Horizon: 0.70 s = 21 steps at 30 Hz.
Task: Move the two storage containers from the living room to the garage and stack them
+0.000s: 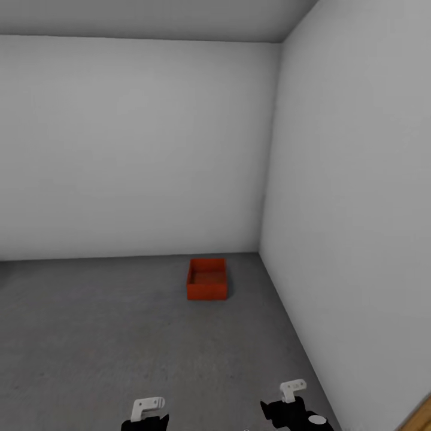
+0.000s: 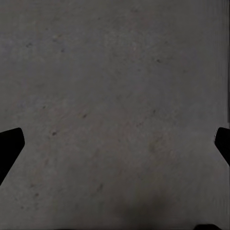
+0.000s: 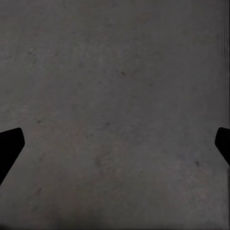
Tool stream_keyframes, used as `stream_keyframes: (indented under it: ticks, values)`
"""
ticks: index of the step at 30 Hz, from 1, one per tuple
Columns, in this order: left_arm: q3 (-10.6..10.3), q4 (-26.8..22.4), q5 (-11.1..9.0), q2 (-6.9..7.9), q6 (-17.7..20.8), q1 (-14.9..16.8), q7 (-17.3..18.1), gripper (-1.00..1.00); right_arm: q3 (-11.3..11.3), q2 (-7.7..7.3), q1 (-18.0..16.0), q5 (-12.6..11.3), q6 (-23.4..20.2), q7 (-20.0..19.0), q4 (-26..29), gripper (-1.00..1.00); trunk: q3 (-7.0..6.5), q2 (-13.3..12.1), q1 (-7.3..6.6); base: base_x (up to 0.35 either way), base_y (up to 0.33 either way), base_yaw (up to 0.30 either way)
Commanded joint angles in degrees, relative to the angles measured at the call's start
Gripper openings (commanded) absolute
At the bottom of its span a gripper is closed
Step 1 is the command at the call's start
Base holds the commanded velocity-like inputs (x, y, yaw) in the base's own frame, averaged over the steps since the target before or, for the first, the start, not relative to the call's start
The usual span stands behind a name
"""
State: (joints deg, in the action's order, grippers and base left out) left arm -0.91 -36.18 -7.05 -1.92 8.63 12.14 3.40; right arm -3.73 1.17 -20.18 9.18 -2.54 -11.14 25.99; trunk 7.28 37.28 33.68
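Both end effectors, left (image 2: 115,143) and right (image 3: 115,143), spread wide, empty, above grey concrete floor (image 1: 120,335); 1 orange-red storage container (image 1: 207,279) at frame centre, near white corner.

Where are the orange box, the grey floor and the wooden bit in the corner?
storage container (image 1: 206,290), head view, front wall.
floor (image 1: 90,335), head view, bare concrete.
wooden door (image 1: 422,420), head view, visible edge.

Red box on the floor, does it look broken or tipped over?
No. The box sits flat and upright on the grey floor near the corner of the white walls, open side up and looking whole. Nothing is spilled around it. Nothing stands out as odd.
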Motion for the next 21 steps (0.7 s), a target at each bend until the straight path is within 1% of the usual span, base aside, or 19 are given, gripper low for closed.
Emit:
stream_keyframes:
  ticks: [1,21]
  values:
    - [-0.1,-0.1,-0.6,0.05,0.4,0.0,0.2,1.00,-0.4,0.06,0.0,0.6,-0.3,-0.4,0.1,1.00,0.10,0.1,0.02,-0.001,0.000,-0.265]
    - [-0.1,-0.1,-0.6,0.15,0.3,0.0,0.3,1.00,-0.4,0.08,0.0,0.6,-0.3,-0.4,0.1,1.00,0.10,0.1,0.02,0.000,0.000,-0.275]
